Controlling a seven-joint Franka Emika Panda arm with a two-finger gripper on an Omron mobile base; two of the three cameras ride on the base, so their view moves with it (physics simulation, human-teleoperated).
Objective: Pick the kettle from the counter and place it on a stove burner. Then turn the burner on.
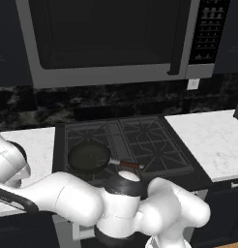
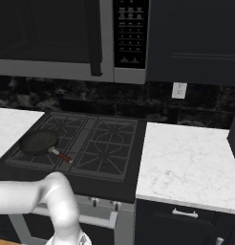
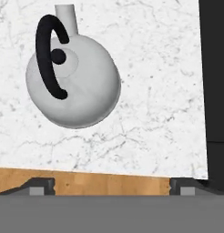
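Hand view is showing the gripper (image 3: pixel 112 185) looking down with its fingertips (image 3: pixel 41 185) spread wide apart and holding nothing, while the kettle (image 3: pixel 82 91) is sitting upright on the counter (image 3: pixel 155 91), well off to one side of the finger line. Descending from this offset is risking a miss of the black handle (image 3: pixel 48 54), or a finger striking the dome and shoving the kettle. The frying pan (image 1: pixel 89 156) is occupying one stove burner (image 1: pixel 152 140) position, limiting placement.
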